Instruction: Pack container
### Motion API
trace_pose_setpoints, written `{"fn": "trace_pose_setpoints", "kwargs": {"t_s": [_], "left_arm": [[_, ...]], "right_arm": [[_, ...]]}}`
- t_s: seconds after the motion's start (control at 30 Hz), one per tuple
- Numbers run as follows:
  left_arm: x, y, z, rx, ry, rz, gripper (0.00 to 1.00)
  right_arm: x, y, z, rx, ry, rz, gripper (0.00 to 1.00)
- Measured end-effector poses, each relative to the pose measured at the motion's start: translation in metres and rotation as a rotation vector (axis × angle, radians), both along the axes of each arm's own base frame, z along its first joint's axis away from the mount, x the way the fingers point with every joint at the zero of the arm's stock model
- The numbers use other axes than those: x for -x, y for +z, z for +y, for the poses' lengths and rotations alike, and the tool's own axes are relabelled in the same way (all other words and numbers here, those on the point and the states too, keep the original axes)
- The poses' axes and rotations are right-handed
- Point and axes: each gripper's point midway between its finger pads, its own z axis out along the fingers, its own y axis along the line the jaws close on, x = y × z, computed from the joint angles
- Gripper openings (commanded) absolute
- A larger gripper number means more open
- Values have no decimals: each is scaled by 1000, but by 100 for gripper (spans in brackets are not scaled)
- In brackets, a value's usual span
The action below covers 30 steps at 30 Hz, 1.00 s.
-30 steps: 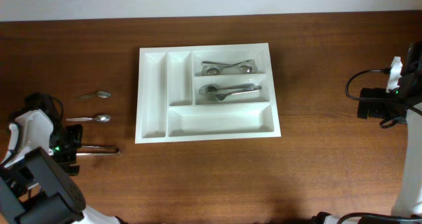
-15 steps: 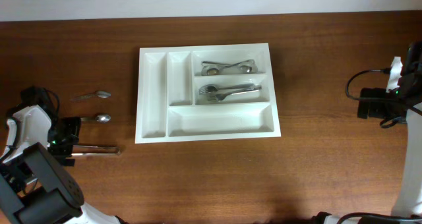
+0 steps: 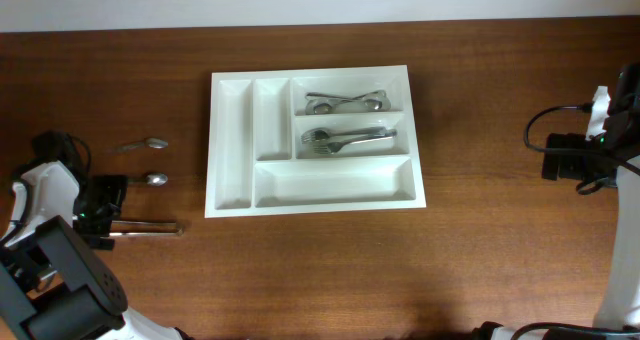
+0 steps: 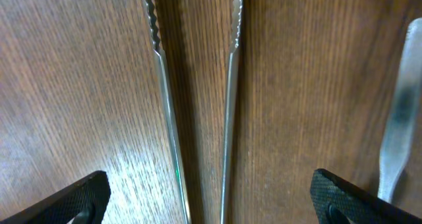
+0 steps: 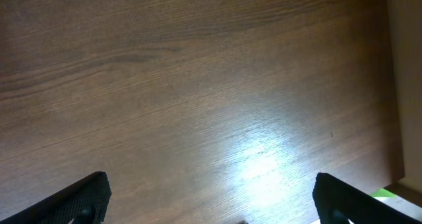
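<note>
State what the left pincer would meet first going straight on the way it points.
Most likely the two serrated metal arms of a pair of tongs lying on the table, which the open left pincer straddles; depth is unclear.

A dark brown wooden table (image 3: 320, 270) lies under the left gripper (image 4: 211, 201). 2 thin silver metal arms of a pair of tongs with serrated edges (image 4: 165, 85) run side by side between its fingers (image 4: 72, 197). A small silver metal spoon (image 3: 152, 180) lies just beside the gripper, its flat handle (image 4: 399, 118) outside 1 finger. A 2nd such spoon (image 3: 152, 143) lies farther off.

overhead looks straight down; both wrist views hug the same table (image 3: 480, 260).
</note>
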Motion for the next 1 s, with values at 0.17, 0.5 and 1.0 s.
{"fn": "trace_pose_setpoints", "kwargs": {"t_s": [0.17,0.5,1.0], "left_arm": [[12,-12,-8,21,-7,30,99],[19,-22,-11,20,24,42,99],[21,-24,-7,-1,28,46,99]], "right_arm": [[0,0,0,0,0,0,99],[0,0,0,0,0,0,99],[0,0,0,0,0,0,99]]}}
